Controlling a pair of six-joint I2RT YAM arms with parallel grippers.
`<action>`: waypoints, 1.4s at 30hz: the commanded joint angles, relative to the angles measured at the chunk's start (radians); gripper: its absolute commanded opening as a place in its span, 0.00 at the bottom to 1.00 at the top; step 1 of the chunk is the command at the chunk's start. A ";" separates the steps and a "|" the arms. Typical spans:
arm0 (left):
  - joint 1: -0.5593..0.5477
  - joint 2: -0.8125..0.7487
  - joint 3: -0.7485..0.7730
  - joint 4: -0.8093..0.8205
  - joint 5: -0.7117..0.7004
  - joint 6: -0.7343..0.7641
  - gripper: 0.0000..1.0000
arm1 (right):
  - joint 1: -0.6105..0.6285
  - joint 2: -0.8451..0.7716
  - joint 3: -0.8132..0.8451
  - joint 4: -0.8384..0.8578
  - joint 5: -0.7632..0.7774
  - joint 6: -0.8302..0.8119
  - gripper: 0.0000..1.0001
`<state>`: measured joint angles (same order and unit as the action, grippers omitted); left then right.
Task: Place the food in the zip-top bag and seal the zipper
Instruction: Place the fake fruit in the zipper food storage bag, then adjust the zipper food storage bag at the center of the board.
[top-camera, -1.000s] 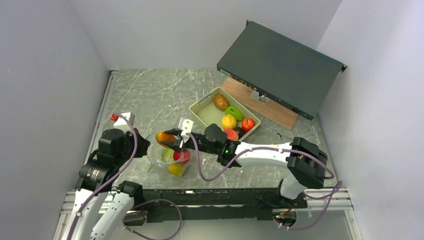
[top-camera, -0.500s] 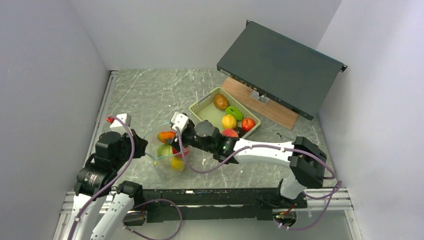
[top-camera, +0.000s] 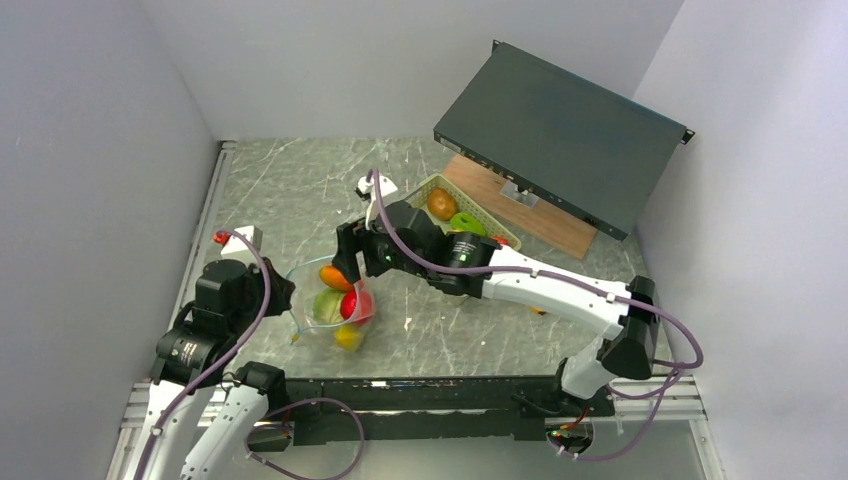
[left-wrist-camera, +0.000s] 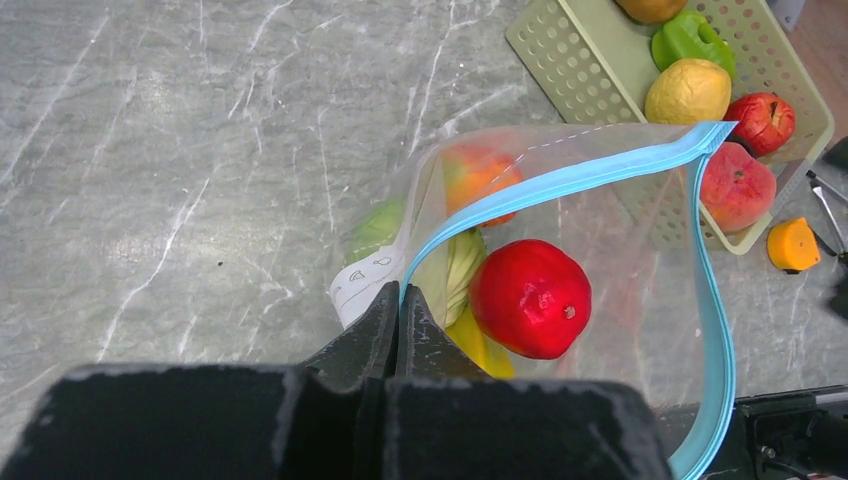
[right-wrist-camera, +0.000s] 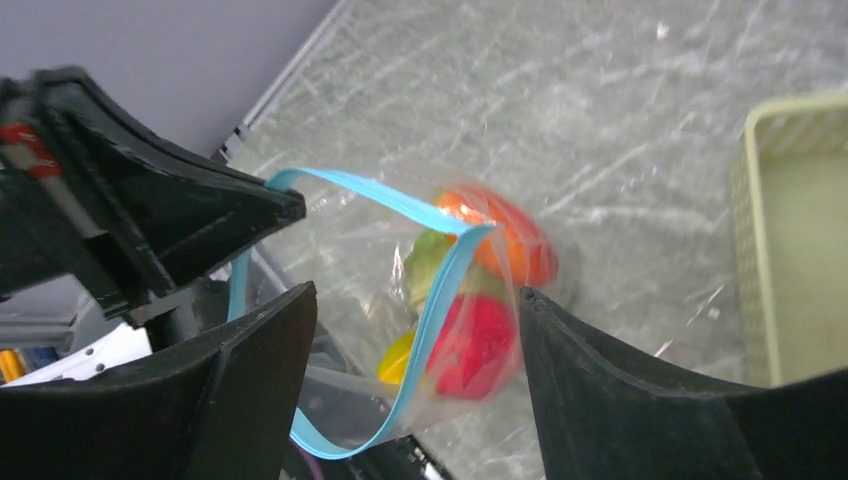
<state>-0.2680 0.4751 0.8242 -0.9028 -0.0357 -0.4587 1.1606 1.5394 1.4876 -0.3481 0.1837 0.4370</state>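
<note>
The clear zip-top bag (left-wrist-camera: 620, 250) stands with its mouth open, and the teal zipper (left-wrist-camera: 580, 175) curves round it. My left gripper (left-wrist-camera: 400, 300) is shut on the zipper edge at the bag's near corner. Inside the bag lies food: a red piece (left-wrist-camera: 530, 298), an orange one (top-camera: 335, 277), plus green and yellow. My right gripper (right-wrist-camera: 415, 292) hangs open and empty above the bag (right-wrist-camera: 470, 300), on its far right side (top-camera: 348, 268). More food sits in the basket: peach (left-wrist-camera: 737, 187), yellow (left-wrist-camera: 687, 90), red (left-wrist-camera: 762, 120), green (left-wrist-camera: 690, 40), brown (top-camera: 441, 203).
The pale green basket (left-wrist-camera: 560, 60) stands just beyond the bag on the right, partly under my right arm. A dark rack unit (top-camera: 560, 135) leans over a wooden board (top-camera: 545, 225) at the back right. A small flat orange piece (left-wrist-camera: 793, 245) lies beside the basket.
My right gripper opened and let the orange food drop into the bag, then rose and drew back toward the far side. The left gripper kept its hold.
</note>
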 joint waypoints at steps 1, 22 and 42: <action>0.001 0.017 0.032 0.020 -0.001 -0.030 0.00 | 0.003 0.053 0.016 -0.144 0.020 0.228 0.69; 0.001 0.101 0.271 -0.075 0.185 -0.119 0.00 | 0.097 0.055 0.103 -0.002 0.099 0.160 0.00; 0.001 0.059 0.107 -0.046 0.198 -0.207 0.00 | 0.043 0.058 0.117 0.047 -0.032 0.148 0.00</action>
<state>-0.2680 0.5705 1.0412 -0.9897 0.1234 -0.6106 1.1965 1.7081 1.6836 -0.4320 0.1955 0.5278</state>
